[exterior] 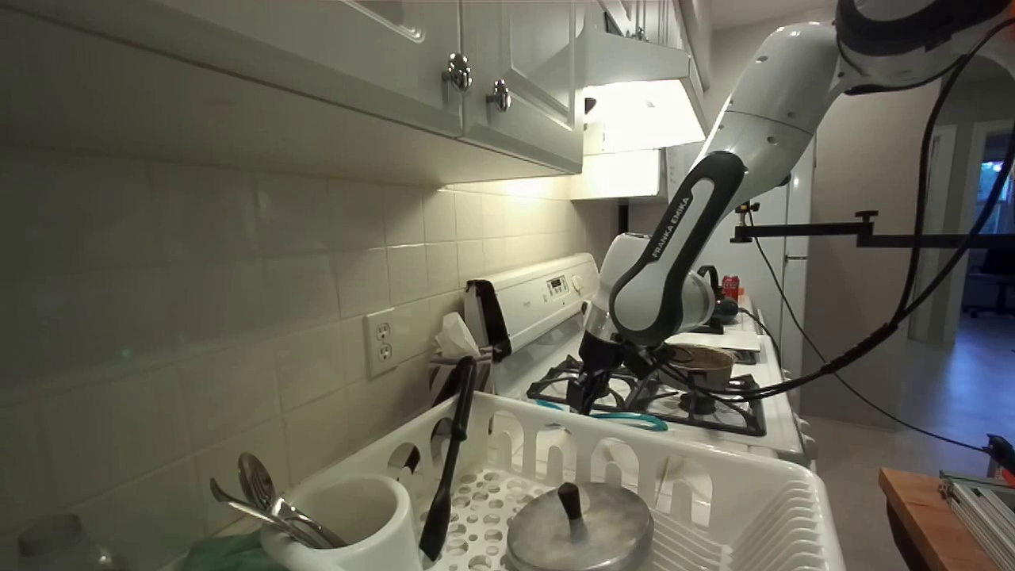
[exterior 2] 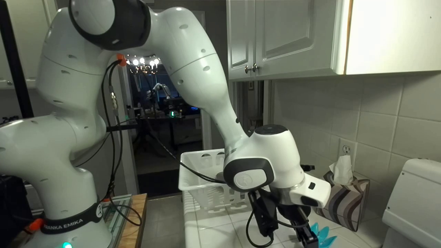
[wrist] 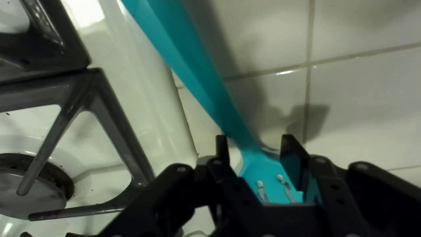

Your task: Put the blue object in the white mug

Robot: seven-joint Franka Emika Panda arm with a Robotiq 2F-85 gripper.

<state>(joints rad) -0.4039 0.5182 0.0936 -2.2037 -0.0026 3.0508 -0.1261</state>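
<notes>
The blue object (wrist: 194, 72) lies on the white counter tiles beside the stove edge in the wrist view, its pronged head towards the gripper. Parts of it show in the exterior views (exterior: 638, 420) (exterior 2: 323, 237). My gripper (wrist: 255, 143) points down and is open, its fingers on either side of the utensil's neck with a gap on each side. It also shows in both exterior views (exterior: 585, 400) (exterior 2: 306, 234). The white mug (exterior: 388, 531) stands upright at the dish rack's near corner in an exterior view, with metal spoons in it. It is out of sight in the wrist view.
The white dish rack (exterior: 753, 468) lies between mug and gripper, holding a metal lid (exterior: 587, 527) and a black utensil (exterior: 448, 476). The stove grate (wrist: 108, 121) and a pot (exterior: 706, 365) are close. A tissue box (exterior 2: 348, 199) stands by the wall, under cabinets (exterior: 357, 95).
</notes>
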